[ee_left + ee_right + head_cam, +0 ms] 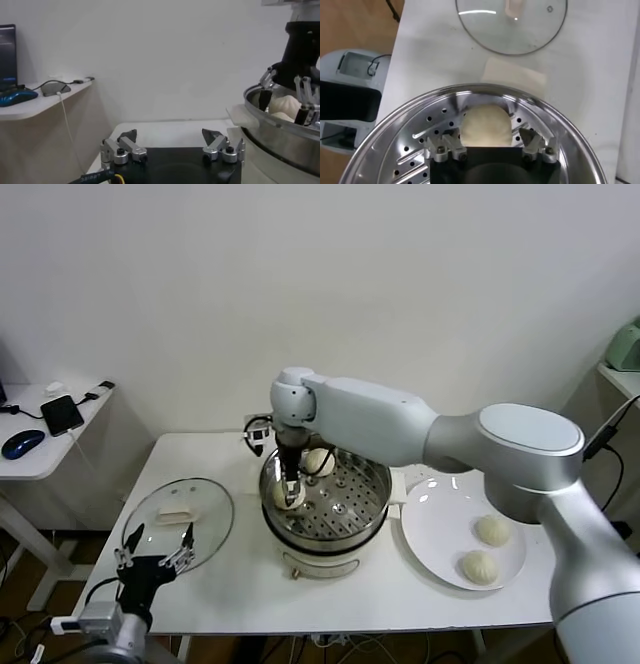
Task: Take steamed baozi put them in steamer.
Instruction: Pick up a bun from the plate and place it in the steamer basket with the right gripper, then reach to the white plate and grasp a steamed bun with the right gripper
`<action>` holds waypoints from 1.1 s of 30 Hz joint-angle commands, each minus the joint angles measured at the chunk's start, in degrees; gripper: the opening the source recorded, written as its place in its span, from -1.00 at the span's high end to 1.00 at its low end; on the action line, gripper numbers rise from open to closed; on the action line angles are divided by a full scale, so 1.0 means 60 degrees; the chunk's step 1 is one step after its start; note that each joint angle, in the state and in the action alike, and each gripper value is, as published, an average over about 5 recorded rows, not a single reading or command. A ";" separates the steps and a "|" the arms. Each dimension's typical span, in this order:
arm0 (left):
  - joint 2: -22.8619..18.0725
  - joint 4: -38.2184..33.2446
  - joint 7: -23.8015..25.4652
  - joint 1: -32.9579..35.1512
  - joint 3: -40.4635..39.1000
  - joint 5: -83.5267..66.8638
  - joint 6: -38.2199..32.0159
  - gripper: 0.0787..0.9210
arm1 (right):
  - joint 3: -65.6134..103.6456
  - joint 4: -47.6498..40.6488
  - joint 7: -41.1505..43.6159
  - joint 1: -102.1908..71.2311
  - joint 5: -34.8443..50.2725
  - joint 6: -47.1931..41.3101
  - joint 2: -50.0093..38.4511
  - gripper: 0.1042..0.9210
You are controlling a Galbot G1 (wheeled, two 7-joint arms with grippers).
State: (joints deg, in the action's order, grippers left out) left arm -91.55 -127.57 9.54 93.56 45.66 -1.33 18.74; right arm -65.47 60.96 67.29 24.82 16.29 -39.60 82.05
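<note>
The steamer [372, 484] stands mid-table, shiny steel on a white base. My right gripper [291, 494] reaches down into its left side, open. One baozi [486, 124] lies on the perforated tray [415, 142] between the spread fingers, with a gap on each side. A second baozi [319, 461] rests at the back of the steamer. Two more baozi [492, 530] [479, 566] lie on the white plate [440, 524] to the right. My left gripper [157, 546] is parked open at the front left, beside the glass lid, with nothing in it.
A round glass lid [180, 519] lies flat left of the steamer. A side desk [40, 454] with a phone and a mouse stands further left. The left wrist view shows the steamer rim [280, 131] with my right gripper [287, 97] over it.
</note>
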 commanded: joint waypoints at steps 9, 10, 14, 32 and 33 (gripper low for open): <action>0.0005 -0.0009 0.0078 0.0017 -0.0026 -0.0080 0.0114 -0.77 | 0.1494 0.4136 0.1020 0.1410 -0.1215 0.0999 -0.5715 -0.76; 0.0010 -0.0009 0.0083 0.0040 -0.0013 -0.0094 0.0124 -0.77 | 0.1564 0.4248 0.1191 0.1306 -0.1312 0.1150 -0.6168 -0.76; 0.0009 -0.0009 0.0099 0.0138 -0.0009 -0.0119 0.0147 -0.77 | 0.1735 0.4727 0.1709 0.0559 -0.1775 0.1928 -0.7961 -0.76; -0.0198 0.0024 0.0172 0.0530 -0.0114 -0.0070 0.0196 -0.77 | 0.5550 0.4568 0.2222 -0.6089 -0.4897 0.3995 -0.8498 -0.76; -0.0207 0.0012 0.0166 0.0558 -0.0093 -0.0070 0.0189 -0.77 | 0.5615 0.4462 0.2219 -0.6242 -0.5002 0.4025 -0.8369 -0.76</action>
State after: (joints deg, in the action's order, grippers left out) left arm -92.17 -127.33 10.62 95.99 44.79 -1.85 19.91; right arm -39.28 87.54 79.28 0.73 -6.93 -19.10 34.01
